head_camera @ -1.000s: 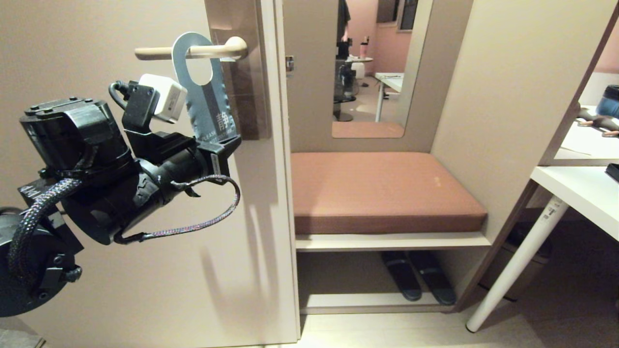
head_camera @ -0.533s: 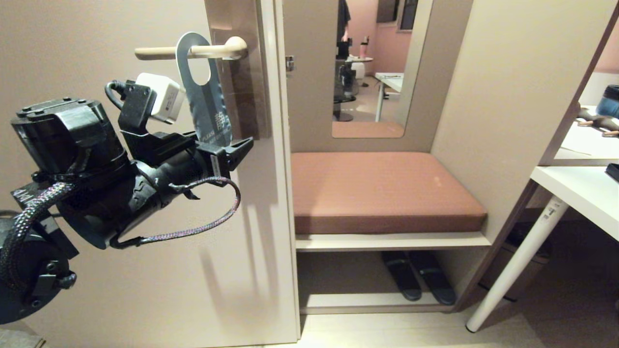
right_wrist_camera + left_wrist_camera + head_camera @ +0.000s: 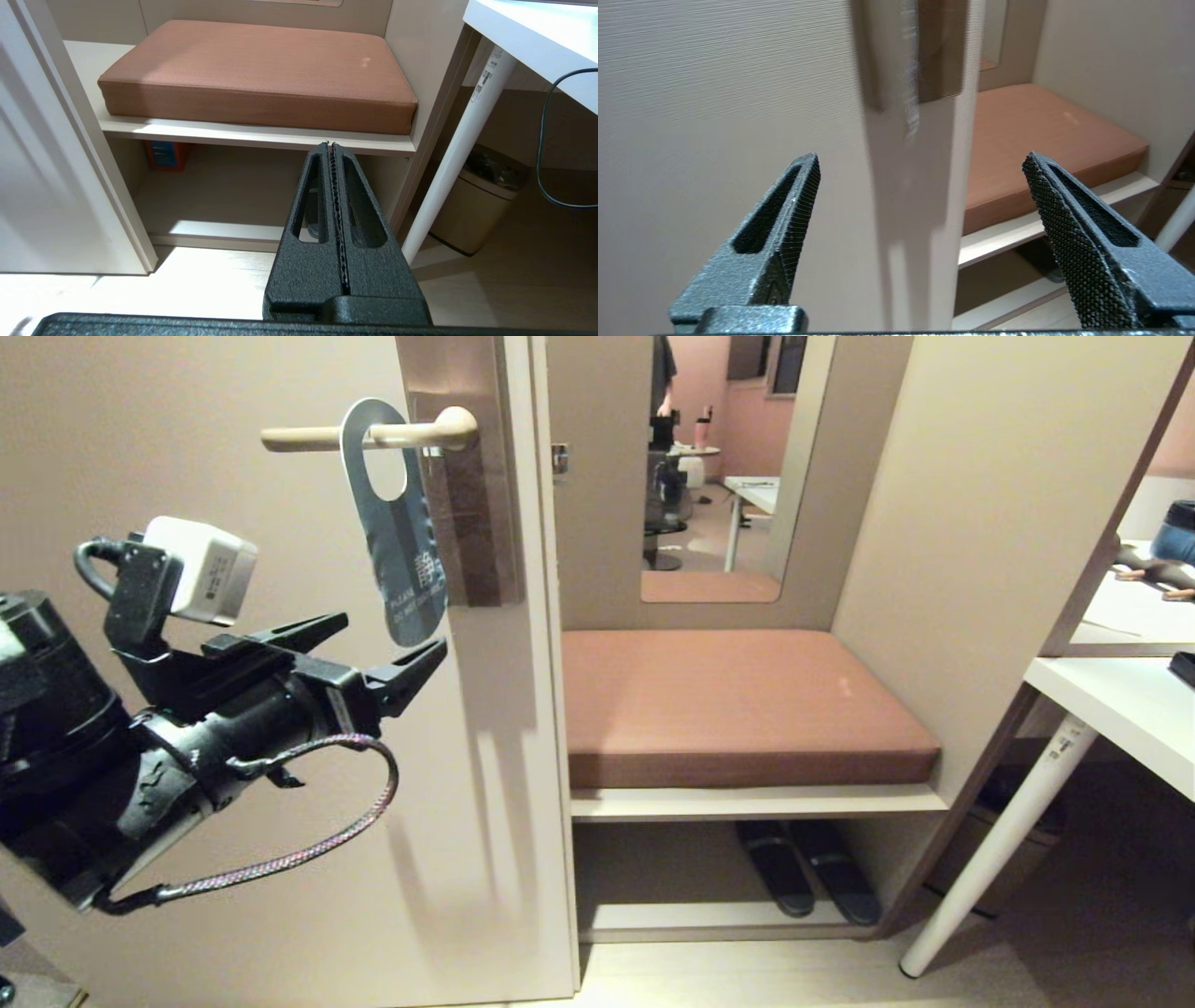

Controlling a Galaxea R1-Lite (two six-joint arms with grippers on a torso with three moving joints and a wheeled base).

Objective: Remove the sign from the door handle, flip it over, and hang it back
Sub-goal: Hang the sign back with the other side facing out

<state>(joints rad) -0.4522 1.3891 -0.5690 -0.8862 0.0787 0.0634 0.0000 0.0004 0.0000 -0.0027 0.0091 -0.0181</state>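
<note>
At the upper left, the sign (image 3: 397, 527) hangs by its hole on the handle (image 3: 373, 433), blue face outward, its white lettering near the rounded lower end; it dangles slightly tilted in front of the door (image 3: 233, 476), beside the backplate (image 3: 471, 523). Left gripper (image 3: 387, 644): below and to the left of the sign's lower end, fingers spread wide apart, holding nothing; one fingertip (image 3: 431, 653) lies just under the sign, apart from it. From the left wrist camera, the two textured fingers (image 3: 794, 205) frame the door surface, and the sign (image 3: 909, 70) appears edge-on as a thin blurred strip above and between them, untouched. Right gripper (image 3: 332, 145): seen only by its own wrist camera, fingers pressed together with nothing between them, pointing toward a brown cushion (image 3: 257, 70) on a shelf (image 3: 233, 135). Right of the door, the head camera shows the cushion (image 3: 738, 705) on the bench shelf, dark slippers (image 3: 808, 877) in the compartment beneath it, and a mirror (image 3: 719, 467) above reflecting a person standing in a pink-walled room. White table (image 3: 1120, 709): at far right, with a slanted white leg (image 3: 999, 831) and a bin (image 3: 486, 205) beneath.
</note>
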